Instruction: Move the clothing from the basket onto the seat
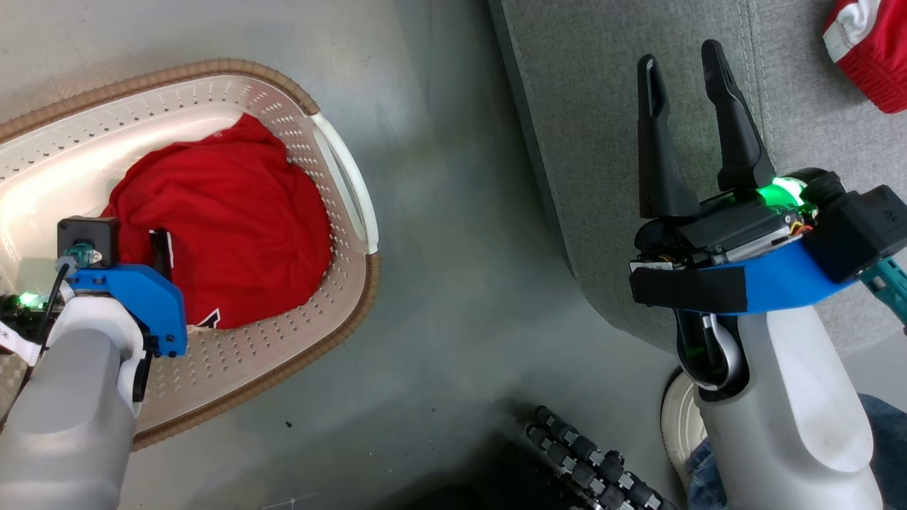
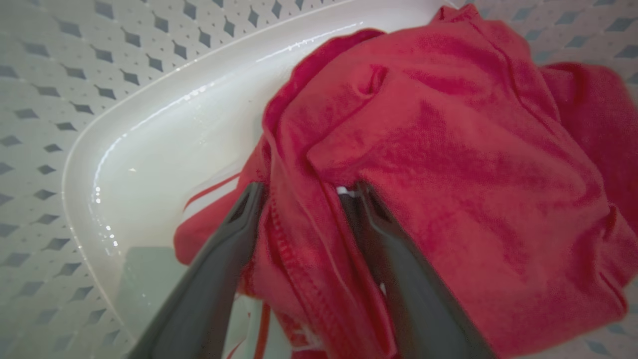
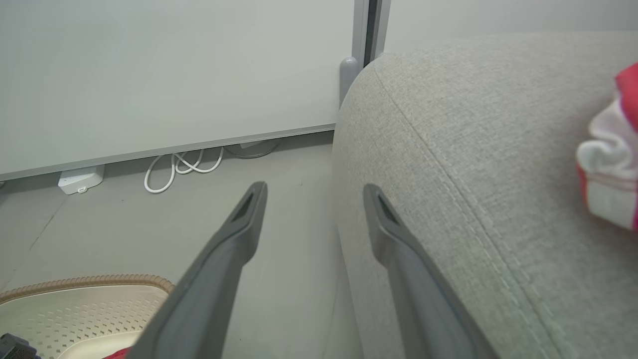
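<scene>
A red piece of clothing (image 1: pixel 227 227) lies bunched in the cream basket (image 1: pixel 347 191) at the left of the head view. My left gripper (image 2: pixel 309 192) is down in the basket, open. Its two fingers straddle a fold of that red clothing (image 2: pixel 448 164), tips pressed into the cloth. In the head view the left gripper (image 1: pixel 152 258) is mostly hidden behind its blue wrist. My right gripper (image 1: pixel 684 71) is open and holds nothing above the front corner of the grey seat (image 1: pixel 602 142). Another red and white garment (image 1: pixel 871 49) lies on the seat at the far right.
Bare grey floor (image 1: pixel 453 283) separates basket and seat. A black ribbed roller (image 1: pixel 588 460) and a person's jeans-clad leg (image 1: pixel 882 432) are at the bottom right. In the right wrist view a white cable (image 3: pixel 184 164) and small white box (image 3: pixel 79 179) lie along the wall.
</scene>
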{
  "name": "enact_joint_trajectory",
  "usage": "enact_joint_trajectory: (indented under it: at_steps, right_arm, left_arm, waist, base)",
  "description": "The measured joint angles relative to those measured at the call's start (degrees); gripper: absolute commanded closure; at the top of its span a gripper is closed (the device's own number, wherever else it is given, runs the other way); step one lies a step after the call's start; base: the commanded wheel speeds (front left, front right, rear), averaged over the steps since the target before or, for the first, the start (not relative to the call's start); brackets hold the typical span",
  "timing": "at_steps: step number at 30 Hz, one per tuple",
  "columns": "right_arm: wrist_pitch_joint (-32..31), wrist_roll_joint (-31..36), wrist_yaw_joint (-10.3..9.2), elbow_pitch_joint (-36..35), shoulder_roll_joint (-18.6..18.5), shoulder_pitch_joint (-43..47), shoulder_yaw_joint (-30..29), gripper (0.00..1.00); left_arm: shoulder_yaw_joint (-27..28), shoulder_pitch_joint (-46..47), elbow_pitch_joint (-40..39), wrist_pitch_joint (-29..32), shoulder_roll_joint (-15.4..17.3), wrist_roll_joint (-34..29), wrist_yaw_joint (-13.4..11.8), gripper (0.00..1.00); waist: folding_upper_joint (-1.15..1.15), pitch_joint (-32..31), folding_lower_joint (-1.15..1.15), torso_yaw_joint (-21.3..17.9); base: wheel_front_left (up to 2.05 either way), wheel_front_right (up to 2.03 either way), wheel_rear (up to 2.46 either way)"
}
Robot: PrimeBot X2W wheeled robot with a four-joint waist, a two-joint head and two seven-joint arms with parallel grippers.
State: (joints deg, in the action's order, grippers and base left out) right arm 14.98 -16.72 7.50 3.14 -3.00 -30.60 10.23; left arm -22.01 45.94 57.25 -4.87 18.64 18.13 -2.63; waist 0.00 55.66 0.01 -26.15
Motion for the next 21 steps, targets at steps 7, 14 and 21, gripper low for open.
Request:
enact_joint_trajectory:
  at_steps: [7, 14, 21]
  right_arm:
    - [0.00, -1.25, 0.00, -0.24, 0.01, 0.36, 0.11, 0.00]
    - [0.00, -1.31, 0.00, -0.18, 0.01, 0.46, -0.02, 0.00]
    - [0.01, -0.69, 0.01, 0.98, 0.02, 0.09, 0.53, 0.00]
  left_arm:
    - [-0.15, 0.99, 1.57, 3.72, -1.36, 0.96, -1.24, 1.00]
    - [-0.54, 0.86, 1.16, 3.69, -1.46, 1.47, -0.91, 1.00]
    - [-0.36, -1.03, -0.62, 3.42, -1.69, 2.72, -1.33, 1.00]
  waist:
    - [0.00, -0.25, -0.01, -0.35]
    - [0.00, -0.87, -0.01, -0.53]
    - [0.00, -2.44, -0.01, -0.81]
  base:
    - [0.00, 0.00, 0.00]
    - [0.00, 0.00, 0.00]
    - [0.00, 0.00, 0.00]
